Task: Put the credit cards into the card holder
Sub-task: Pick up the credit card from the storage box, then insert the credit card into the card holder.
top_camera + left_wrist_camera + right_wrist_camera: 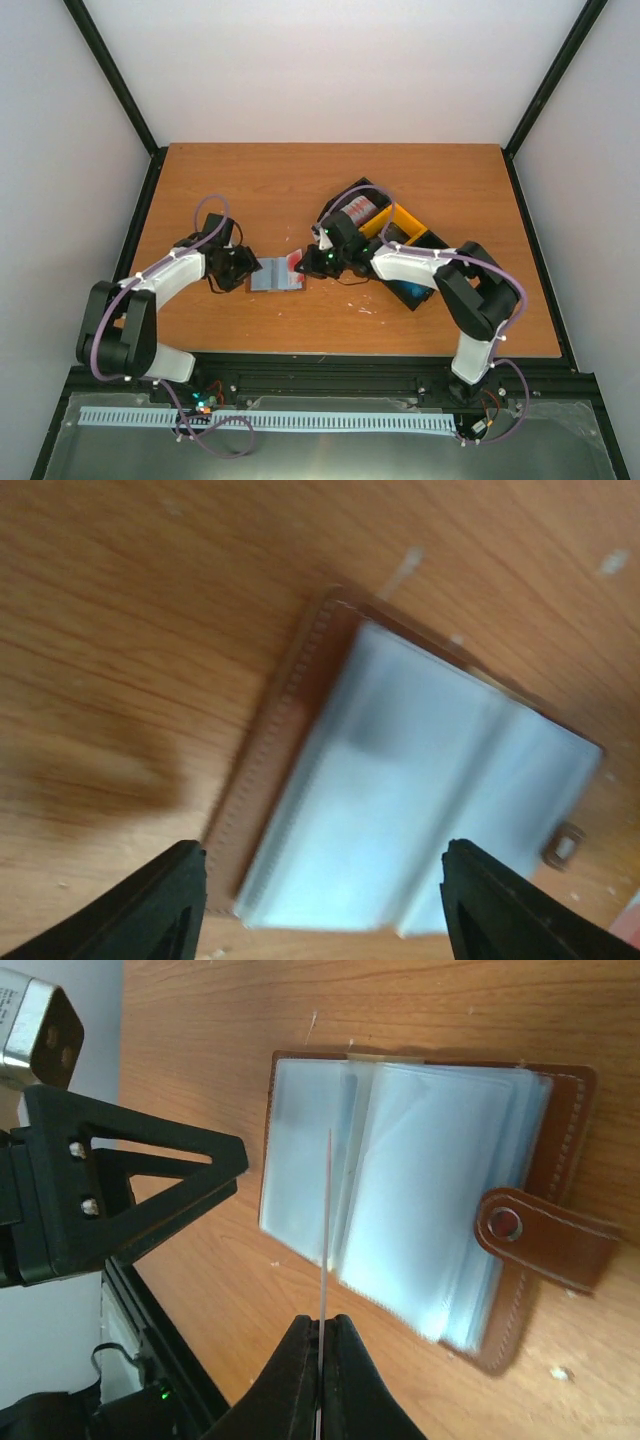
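The brown card holder lies open on the wooden table, its grey-blue sleeves facing up. It also shows in the left wrist view and the right wrist view, where its snap tab lies to the right. My left gripper is open and empty at the holder's left edge, its jaws straddling the sleeves. My right gripper is shut on a thin credit card, seen edge-on, held upright over the open sleeves. From above the card looks red and white.
A black bin and a yellow bin stand behind my right arm, with a blue item by its elbow. The left gripper's body sits close to the held card. The black frame rail runs along the near edge.
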### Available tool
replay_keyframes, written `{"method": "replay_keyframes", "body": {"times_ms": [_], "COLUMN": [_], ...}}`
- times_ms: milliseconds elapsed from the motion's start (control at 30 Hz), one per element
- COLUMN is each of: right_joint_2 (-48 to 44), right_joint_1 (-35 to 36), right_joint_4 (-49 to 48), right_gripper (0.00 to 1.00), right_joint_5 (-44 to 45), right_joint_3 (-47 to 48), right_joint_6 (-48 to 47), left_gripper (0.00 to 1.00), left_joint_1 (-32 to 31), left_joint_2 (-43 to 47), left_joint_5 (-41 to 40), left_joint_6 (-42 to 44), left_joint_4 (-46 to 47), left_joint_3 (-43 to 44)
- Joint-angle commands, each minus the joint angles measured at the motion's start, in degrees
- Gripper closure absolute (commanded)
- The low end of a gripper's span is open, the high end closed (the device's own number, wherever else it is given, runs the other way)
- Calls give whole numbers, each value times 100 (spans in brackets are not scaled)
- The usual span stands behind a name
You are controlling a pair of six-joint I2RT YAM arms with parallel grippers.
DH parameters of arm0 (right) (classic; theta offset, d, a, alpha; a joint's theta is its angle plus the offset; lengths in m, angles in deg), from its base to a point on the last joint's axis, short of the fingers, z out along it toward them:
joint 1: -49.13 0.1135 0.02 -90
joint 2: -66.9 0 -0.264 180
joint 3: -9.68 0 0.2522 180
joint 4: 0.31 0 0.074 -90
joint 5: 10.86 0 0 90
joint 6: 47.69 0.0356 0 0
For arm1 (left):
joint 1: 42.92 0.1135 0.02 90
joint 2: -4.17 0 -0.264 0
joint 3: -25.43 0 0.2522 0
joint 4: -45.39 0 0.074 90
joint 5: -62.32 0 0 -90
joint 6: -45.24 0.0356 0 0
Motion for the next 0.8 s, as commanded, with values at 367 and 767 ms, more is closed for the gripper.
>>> {"method": "replay_keyframes", "body": {"times_ms": [367, 767], "right_joint_2": [1419, 1740], "right_joint_1": [262, 257], "right_joint_4": [-1909, -2209], "right_gripper": [97, 97], "right_joint_5": [-36, -175], "right_joint_3": [217, 282], "right_joint_6": [459, 681], "left_gripper": [52, 63], "left_joint_1": [89, 89], "left_joint_2": [-679, -624], "left_joint_5": [20, 285], "left_joint_6": [357, 439], "left_joint_4": [176, 118], "left_joint_3": [20, -114]}}
